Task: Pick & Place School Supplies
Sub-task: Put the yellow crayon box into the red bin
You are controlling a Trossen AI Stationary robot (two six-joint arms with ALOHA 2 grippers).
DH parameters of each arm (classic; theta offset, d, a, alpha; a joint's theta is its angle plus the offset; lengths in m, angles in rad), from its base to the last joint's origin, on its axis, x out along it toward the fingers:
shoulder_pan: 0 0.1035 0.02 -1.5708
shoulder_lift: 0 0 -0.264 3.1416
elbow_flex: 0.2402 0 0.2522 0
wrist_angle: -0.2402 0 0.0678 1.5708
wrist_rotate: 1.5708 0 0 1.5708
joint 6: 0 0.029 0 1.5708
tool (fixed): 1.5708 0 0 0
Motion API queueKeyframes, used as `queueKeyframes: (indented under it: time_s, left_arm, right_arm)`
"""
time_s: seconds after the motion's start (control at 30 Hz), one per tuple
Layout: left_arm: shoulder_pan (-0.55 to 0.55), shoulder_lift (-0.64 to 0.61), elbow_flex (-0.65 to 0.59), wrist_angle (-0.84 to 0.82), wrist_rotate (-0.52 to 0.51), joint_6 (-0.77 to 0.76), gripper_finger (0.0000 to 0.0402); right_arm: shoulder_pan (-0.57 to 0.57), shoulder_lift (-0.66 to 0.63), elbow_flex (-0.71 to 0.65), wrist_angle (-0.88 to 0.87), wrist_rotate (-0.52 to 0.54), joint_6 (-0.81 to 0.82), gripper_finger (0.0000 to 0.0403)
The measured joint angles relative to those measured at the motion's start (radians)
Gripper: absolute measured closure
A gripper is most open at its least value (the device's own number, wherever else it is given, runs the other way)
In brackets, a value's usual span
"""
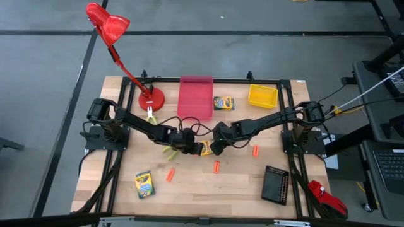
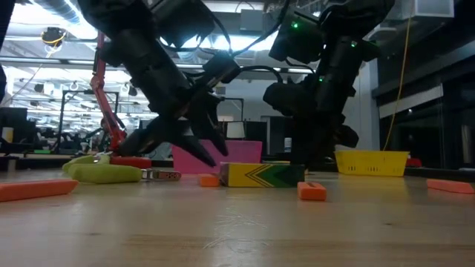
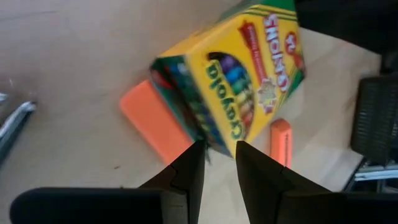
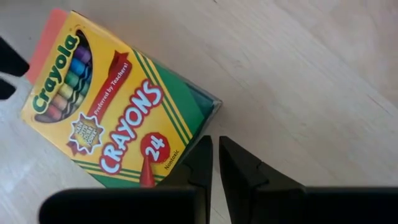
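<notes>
Table (image 1: 189,189), layout:
- Lamp base (image 1: 151,98) sitting at the far left; pliers (image 1: 150,113) lying just in front of it.
- Three bins: one (image 1: 196,96) lying far centre, one (image 1: 262,96) far right, one (image 1: 276,183) near right.
- Crayon box (image 1: 223,103) lying between the two far bins.
- Second crayon box (image 1: 205,148) lying at centre, between left gripper (image 1: 187,147) and right gripper (image 1: 216,147).
- Third crayon box (image 1: 144,184) lying near left.
- Stubby pieces (image 1: 216,167) lying scattered in front of and right of centre.

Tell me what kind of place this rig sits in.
Likely a robotics lab or open workshop. A wooden table in a black frame stands on bare grey floor, the low view shows a large hall with ceiling lights behind, and a laptop sits on a side desk.
</notes>
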Motion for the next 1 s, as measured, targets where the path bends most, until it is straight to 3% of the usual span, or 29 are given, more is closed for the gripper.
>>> queueKeyframes:
  time_s: [1.0]
  left_arm:
    - [0.023,0.033,0.002,-0.002,-0.041,-0.027,0.0314]
  right_arm:
    - [0.000,-0.001,0.000,0.006,0.000,-0.056,0.0371]
